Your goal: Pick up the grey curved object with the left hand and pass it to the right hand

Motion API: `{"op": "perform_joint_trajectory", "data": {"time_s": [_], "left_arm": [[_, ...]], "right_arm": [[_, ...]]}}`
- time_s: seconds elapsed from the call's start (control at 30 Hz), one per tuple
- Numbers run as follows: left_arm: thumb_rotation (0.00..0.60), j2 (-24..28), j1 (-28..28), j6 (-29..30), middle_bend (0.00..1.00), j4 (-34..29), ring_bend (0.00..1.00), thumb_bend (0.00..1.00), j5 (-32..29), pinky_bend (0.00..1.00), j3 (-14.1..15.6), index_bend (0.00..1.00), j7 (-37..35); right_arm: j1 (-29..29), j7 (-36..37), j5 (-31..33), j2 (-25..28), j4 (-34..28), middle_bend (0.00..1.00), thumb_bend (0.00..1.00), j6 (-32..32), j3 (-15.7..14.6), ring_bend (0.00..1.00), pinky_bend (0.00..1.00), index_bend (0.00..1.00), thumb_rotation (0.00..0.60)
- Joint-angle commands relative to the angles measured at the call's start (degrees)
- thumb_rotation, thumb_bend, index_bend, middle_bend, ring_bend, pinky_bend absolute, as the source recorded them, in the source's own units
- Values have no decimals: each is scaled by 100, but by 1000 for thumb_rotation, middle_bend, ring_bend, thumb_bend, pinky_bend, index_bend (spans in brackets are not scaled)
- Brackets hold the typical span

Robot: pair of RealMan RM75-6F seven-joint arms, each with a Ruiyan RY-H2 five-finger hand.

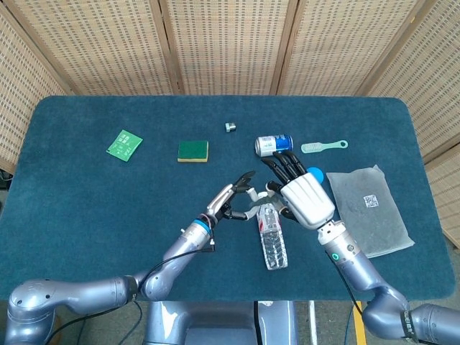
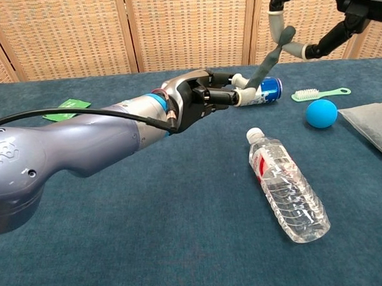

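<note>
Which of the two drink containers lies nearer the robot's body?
The clear water bottle, lying below the hands; the blue can lies farther back, beside the green brush.

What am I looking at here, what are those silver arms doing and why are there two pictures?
It is one robot with two metal arms, each ending in a mechanical hand. One picture looks down from its head, the other looks forward from its chest.

The left hand holds the lower end of a grey curved object above the blue table. The right hand has fingers on the upper end, so both touch it: a handover.

On the table lie a water bottle, a blue ball, a drink can, a green brush, a sponge, a green packet and a grey bag.
</note>
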Motion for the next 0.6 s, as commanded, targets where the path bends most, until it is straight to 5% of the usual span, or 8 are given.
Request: {"op": "perform_joint_trajectory", "data": {"time_s": [0.03,0.6], "left_arm": [[600,66,41,45,0,3,0,591,22,0,30,779,52],[600,1227,673,210,0,8,0,592,144,0,112,784,82]], "right_arm": [[-30,-197,-614,-113,516,237,736,393,-126,0,0,869,600],[-265,56,-916,158,1173,248,737,739,-211,0,0,880,600]]}}
